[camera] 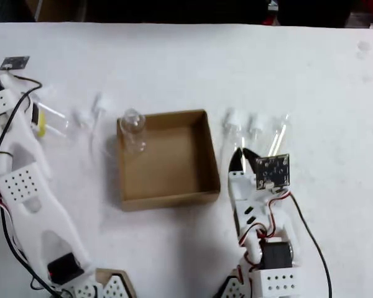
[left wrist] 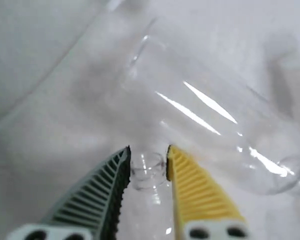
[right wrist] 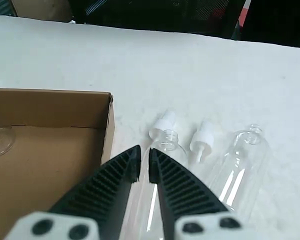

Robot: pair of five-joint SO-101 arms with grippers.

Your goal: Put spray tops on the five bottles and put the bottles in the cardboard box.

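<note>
The cardboard box stands mid-table, and one clear bottle leans at its far left corner. My left gripper, green and yellow fingered, is shut on the neck of a clear bottle at the table's left; a second clear bottle lies just beyond. My right gripper is shut with nothing held, hovering over a capless bottle right of the box. A white spray top lies at that bottle's mouth. Another spray top and another bottle lie beside it.
Two loose white spray tops lie between the left arm and the box. The left arm's white body runs along the left edge. Open table stretches behind the box and to the far right.
</note>
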